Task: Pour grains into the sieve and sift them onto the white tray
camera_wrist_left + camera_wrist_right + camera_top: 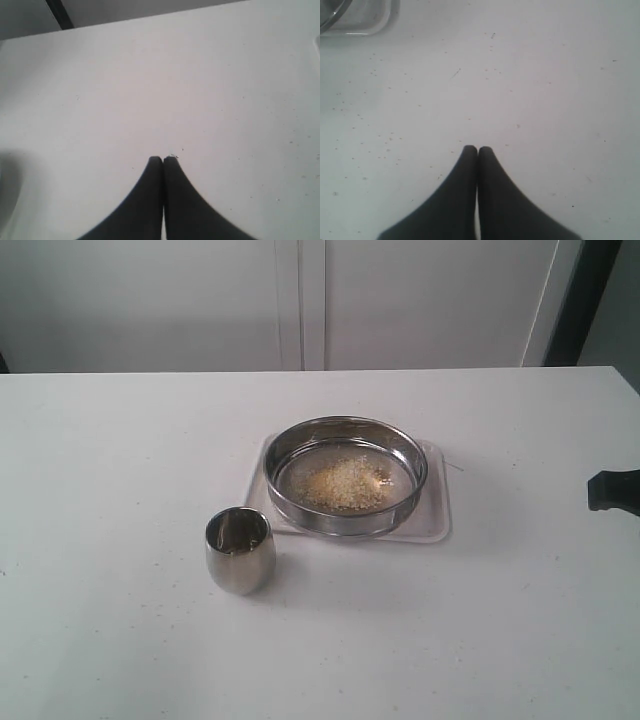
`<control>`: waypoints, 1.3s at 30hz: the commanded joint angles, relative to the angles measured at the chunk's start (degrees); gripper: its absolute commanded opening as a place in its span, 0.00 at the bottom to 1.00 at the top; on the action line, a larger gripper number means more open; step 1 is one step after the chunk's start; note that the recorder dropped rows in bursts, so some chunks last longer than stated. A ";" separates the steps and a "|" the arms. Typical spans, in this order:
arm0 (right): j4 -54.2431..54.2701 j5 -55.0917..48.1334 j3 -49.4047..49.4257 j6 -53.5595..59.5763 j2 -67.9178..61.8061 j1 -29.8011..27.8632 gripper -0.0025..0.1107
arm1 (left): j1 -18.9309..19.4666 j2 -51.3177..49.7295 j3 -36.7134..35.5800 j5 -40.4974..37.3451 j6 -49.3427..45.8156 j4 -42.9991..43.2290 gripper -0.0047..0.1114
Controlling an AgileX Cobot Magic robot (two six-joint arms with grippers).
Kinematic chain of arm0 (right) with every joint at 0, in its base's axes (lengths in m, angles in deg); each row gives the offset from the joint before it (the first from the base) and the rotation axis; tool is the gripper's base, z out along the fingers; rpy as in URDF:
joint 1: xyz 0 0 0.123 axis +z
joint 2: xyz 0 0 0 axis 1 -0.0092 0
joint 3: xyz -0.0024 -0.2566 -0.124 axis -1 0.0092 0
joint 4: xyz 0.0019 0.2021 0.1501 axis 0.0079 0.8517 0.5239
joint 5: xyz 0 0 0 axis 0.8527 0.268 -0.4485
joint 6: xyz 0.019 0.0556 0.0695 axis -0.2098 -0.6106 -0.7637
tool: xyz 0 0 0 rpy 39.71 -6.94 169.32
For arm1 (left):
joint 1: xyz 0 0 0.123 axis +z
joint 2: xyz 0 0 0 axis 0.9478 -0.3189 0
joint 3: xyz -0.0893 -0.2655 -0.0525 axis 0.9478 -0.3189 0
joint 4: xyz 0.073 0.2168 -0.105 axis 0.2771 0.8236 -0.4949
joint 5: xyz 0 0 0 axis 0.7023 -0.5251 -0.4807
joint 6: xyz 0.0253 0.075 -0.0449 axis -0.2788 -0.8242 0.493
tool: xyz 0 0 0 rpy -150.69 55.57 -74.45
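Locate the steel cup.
In the exterior view the steel cup stands upright on the table, left of centre, by the near left corner of the white tray.

Only obstacles were the shiny round steel sieve (pixel 340 519) sitting on the small white rectangular tray (pixel 437 526) mid-table, plus a rounded steel cup (pixel 240 551) just beside its front-left corner. White tabletop (pixel 110 460) on both sides lay wide open.

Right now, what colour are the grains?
Pale yellow mixed with off-white grains, lying in the sieve; the exterior view shows them best.
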 commanded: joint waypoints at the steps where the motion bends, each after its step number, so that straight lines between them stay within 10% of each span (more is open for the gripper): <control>1: -0.14 0.22 0.20 0.01 0.42 -0.66 0.02 | 0.23 -7.82 4.14 -1.28 0.40 -0.71 0.04; 39: -0.14 0.22 0.20 0.01 0.42 -0.66 0.02 | -10.97 -69.89 52.76 -19.29 -3.59 -15.98 0.04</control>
